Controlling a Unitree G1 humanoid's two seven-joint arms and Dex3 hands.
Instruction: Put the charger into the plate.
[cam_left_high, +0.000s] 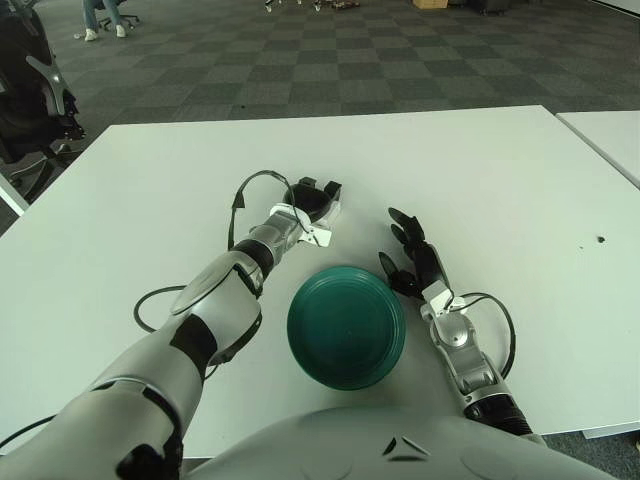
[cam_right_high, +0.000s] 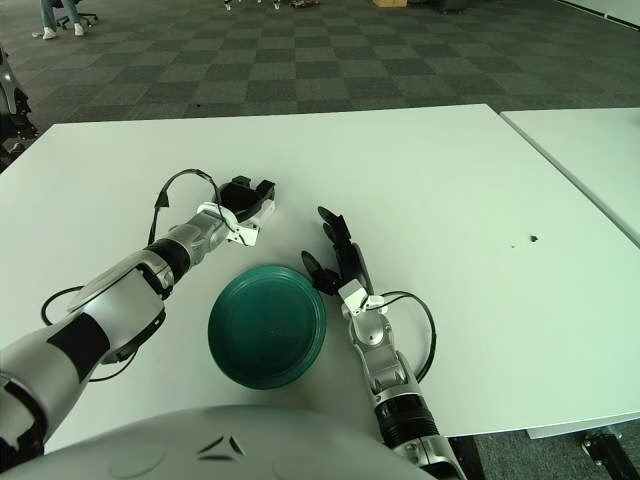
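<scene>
A: Nearest us, we see the round dark-green plate (cam_left_high: 346, 325) on the white table (cam_left_high: 500, 190), with our right hand (cam_left_high: 413, 259) just right of the plate, fingers spread and holding nothing.

B: Beyond the plate, our left hand (cam_left_high: 314, 203) is clamped on the small white charger (cam_left_high: 322, 214).

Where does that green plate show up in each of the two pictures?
Left eye view: the green plate sits below centre, between the two arms.
Right eye view: the same plate shows left of centre, near the bottom.
Shared landmark: the right hand, just right of the plate in both views.
</scene>
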